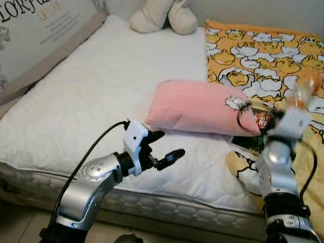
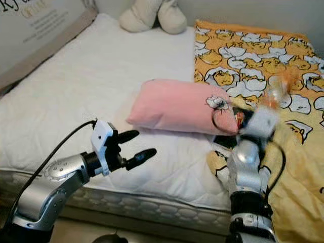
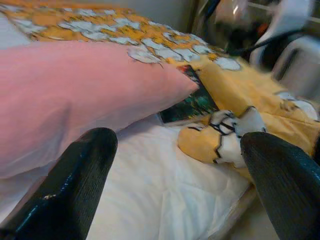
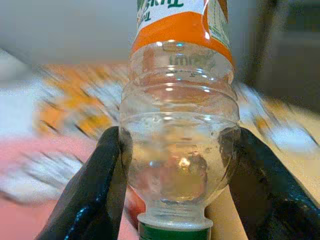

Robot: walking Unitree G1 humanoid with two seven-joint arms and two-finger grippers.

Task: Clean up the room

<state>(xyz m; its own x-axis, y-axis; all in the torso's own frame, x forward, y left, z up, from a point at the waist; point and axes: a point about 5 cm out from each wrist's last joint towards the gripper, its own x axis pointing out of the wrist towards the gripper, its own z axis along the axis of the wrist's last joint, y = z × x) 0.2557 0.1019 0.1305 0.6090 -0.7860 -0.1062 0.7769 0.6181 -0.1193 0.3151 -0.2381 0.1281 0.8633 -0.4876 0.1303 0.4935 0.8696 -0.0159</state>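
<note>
A clear plastic bottle (image 4: pixel 179 125) with ribbed walls, an orange-and-white label and a green cap sits clamped between the two black fingers (image 4: pixel 92 195) of the right gripper (image 4: pixel 177 190), cap end toward the wrist; in the head views it is a blurred clear-and-orange shape (image 1: pixel 305 91) held above the blanket at about three o'clock. The one blanket (image 1: pixel 263 55) is soft yellow-orange cloth printed with white cartoon figures, and it covers the right part of the bed. At the centre lies one puffy pink pillow (image 1: pixel 200 107), smooth and rectangular, with a small cartoon print at its right end. Under that end, at about four o'clock, a flat dark glossy packet (image 3: pixel 192 102) peeks out, touching the pillow. The mattress (image 1: pixel 96 96) is white and quilted. One cream plush toy (image 1: pixel 164 15) rests at twelve o'clock against the wall, and one large flat printed board (image 1: pixel 35 35) leans at ten o'clock. The left gripper (image 1: pixel 161 148) hovers at about seven o'clock over the mattress edge, its two fingers spread wide and holding nothing, pointing toward the pillow.
</note>
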